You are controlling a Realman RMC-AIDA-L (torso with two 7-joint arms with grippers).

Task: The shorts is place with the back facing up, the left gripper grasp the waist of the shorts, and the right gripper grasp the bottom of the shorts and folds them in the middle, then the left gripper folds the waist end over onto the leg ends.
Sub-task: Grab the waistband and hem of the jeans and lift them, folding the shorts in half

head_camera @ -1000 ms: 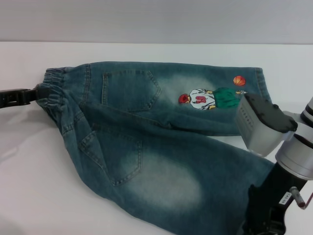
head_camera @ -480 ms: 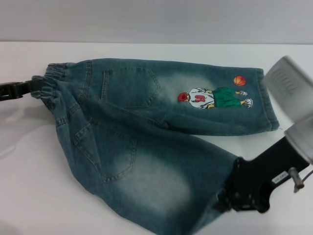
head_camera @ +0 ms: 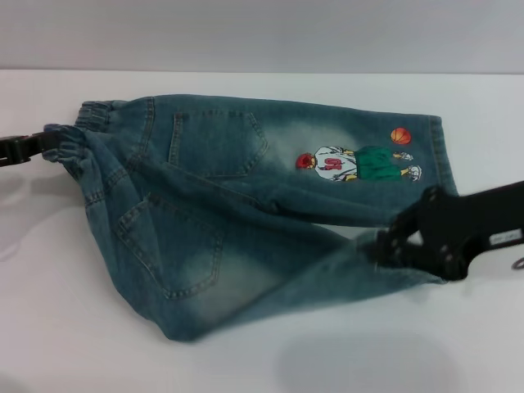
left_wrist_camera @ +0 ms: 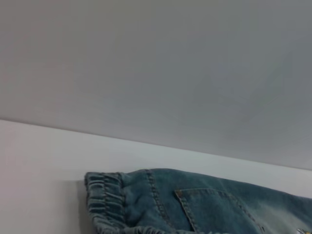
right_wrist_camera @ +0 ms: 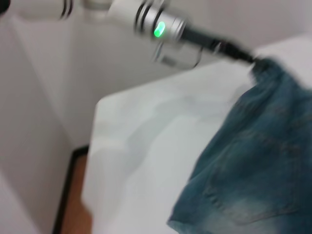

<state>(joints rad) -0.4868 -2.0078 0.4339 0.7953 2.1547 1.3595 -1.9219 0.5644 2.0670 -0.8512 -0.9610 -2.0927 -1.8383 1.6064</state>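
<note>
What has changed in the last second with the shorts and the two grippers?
The right gripper, shut on the near leg hem, has lifted it and carried it toward the far leg, and its grey housing has swung out of the head view. The shorts now bunch along the near side. The left gripper still holds the waist; the far leg lies unchanged.

From my remote view, a white table [head_camera: 74, 327] meets a plain grey wall [head_camera: 262, 33]. In the right wrist view, orange-brown floor [right_wrist_camera: 73, 195] shows beside the table's edge.
</note>
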